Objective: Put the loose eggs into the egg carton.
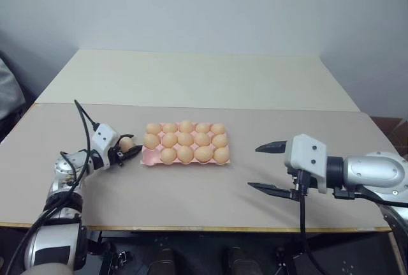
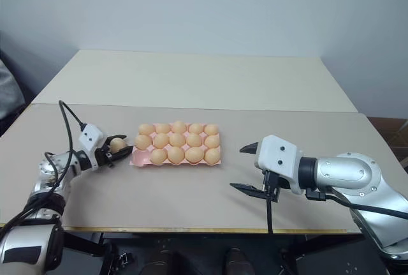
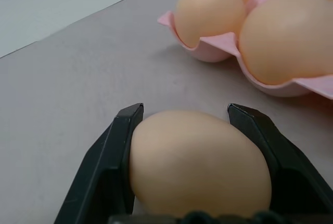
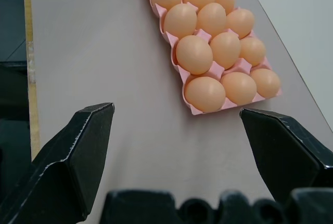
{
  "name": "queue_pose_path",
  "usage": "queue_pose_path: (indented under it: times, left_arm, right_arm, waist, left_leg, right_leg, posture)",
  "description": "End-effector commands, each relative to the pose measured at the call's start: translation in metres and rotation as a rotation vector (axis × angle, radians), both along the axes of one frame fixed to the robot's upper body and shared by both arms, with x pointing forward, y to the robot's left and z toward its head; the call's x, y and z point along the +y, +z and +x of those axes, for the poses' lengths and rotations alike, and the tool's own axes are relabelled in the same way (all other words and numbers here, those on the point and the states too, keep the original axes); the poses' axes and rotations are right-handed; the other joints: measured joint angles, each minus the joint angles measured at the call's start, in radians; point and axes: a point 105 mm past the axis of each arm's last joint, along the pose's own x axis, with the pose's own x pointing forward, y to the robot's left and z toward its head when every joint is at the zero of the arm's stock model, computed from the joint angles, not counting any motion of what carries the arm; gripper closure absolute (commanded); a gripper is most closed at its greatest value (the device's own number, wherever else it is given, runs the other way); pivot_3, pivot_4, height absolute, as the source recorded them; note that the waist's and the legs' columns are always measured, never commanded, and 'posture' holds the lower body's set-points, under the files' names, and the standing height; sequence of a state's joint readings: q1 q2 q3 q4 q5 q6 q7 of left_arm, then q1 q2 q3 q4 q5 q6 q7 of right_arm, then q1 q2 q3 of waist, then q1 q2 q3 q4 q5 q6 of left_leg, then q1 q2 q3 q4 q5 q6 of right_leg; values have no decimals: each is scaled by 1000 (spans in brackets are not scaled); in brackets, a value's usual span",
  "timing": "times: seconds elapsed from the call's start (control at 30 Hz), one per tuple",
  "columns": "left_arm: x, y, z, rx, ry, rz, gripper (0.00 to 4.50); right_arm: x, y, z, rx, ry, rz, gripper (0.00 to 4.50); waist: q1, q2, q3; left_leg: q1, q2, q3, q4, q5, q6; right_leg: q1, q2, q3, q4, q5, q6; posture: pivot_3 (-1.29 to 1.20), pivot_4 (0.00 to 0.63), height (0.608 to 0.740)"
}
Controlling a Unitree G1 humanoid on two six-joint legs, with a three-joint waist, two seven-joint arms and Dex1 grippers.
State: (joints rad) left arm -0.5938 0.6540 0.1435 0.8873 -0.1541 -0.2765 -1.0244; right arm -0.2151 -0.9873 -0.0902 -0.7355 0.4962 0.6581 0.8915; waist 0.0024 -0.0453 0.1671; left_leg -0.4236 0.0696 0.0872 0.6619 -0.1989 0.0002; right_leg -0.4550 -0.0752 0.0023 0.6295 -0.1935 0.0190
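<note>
**One egg in our left fingers, one cup to fill**

Our left gripper (image 1: pixel 129 152) has its two black fingers (image 3: pixel 112 161) closed around an egg (image 3: pixel 197 164). One finger sits on each side of the egg, so it cannot roll away. The egg is low over the worktop (image 1: pixel 191 192), just beside the near left corner of the carton (image 1: pixel 147 156).

The pink carton is near the middle of the worktop. Almost all its cups have eggs in them. From above, the near left corner cup looks bare. We think the held egg is meant for that cup, and that is why our left gripper moves so close to it.

Our right gripper (image 1: pixel 271 168) hangs over the worktop, well apart from the carton on the other side. Its fingers are wide open and hold nothing. It points toward the carton, so we can see the rows of eggs from that end.

We see no other loose eggs on the worktop. So the job looks nearly done. Next we should lift the egg a little and set it down softly, so it does not bump its neighbours or crack.
</note>
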Motion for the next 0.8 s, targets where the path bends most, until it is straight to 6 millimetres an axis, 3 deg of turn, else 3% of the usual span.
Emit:
queue_pose_path:
  times: [0.03,0.13,0.2,0.63,0.8]
  left_arm:
    - [3,50,-11,-136,-73,-25,2126]
    - [-13,75,-27,-181,-207,-59,2126]
    - [-24,79,-34,-162,-287,-66,2126]
    - [-60,58,-31,-27,-493,-41,2126]
    - [-59,53,-33,14,-526,-47,2126]
  right_arm:
    - [0,5,-4,-27,-12,1,0]
    - [1,4,-5,-25,-16,4,0]
    - [2,4,-5,-29,-19,8,0]
    - [2,11,-5,-82,-40,14,0]
    - [1,10,-5,-82,-52,12,0]
  waist:
    - [-1,0,0]
    - [2,0,0]
    - [7,0,0]
    - [8,-1,0]
    - [5,-1,0]
  left_leg:
    - [0,0,0,0,0,0]
    - [0,0,0,0,0,0]
    - [0,0,0,0,0,0]
    - [1,0,0,0,0,0]
    - [0,0,0,0,0,0]
  right_leg:
    - [0,0,0,0,0,0]
    - [0,0,0,0,0,0]
    - [1,-1,0,0,0,0]
    - [1,0,0,0,-1,0]
    - [1,1,1,0,0,0]
  posture:
    - [0,150,740]
    - [0,150,740]
    - [0,150,740]
    - [0,150,740]
    - [0,150,740]
